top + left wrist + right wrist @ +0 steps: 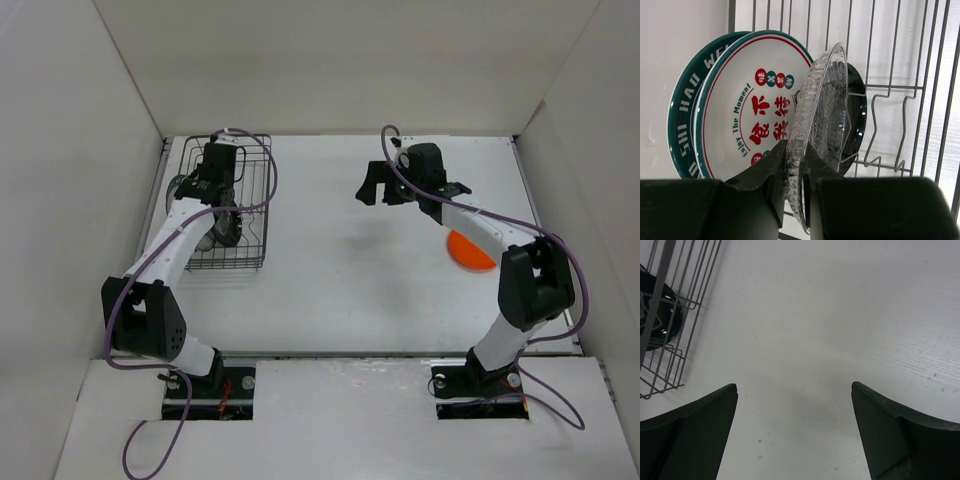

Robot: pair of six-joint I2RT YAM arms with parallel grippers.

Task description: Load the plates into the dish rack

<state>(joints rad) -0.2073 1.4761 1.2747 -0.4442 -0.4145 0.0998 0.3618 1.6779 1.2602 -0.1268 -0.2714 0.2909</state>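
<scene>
Top view: your left arm [175, 240] reaches into the rack [262, 180] at ten o'clock on the counter [330, 290]. The right fingers [372, 185] hang parted and empty, with the orange plate [470, 255] at three o'clock. Left wrist: your left fingers [767, 170] are clenched on the clear plate [820, 125], which stands upright between the white plate [755, 100] and the black plate [858, 120]. It looks light, stiff, slick and breakable, so hold it by the rim. Right wrist: only bare counter lies between the fingers.

White flat tabletop [350, 280], enclosed by white panels on three sides. At ten o'clock, standing directly on the surface: rectangular dark metal wire dish rack [255, 256], near the left edge. At three o'clock: small round orange plate [468, 254], lying flat, partly covered from above, well apart from the rack.
</scene>
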